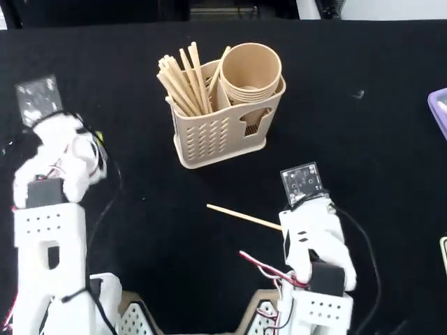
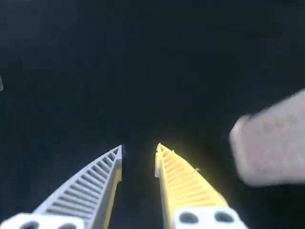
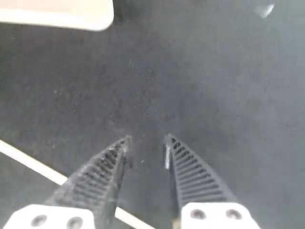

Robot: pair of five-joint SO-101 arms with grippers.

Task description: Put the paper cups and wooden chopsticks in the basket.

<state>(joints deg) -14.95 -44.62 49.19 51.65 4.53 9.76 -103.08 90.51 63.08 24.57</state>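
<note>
A beige slotted basket stands at the table's middle back. A bundle of wooden chopsticks leans in its left compartment, and a stack of paper cups sits in its right one. One loose chopstick lies on the black table in front of the basket, its near end by the right arm. My right gripper hovers open over bare table; the chopstick runs under one finger, not between the two. My left gripper is open and holds nothing, with the basket blurred off to its side.
The left arm stands at the table's left, well away from the basket. A purple object pokes in at the right edge. The basket's corner shows beyond the right gripper. Black table cloth spreads around the basket.
</note>
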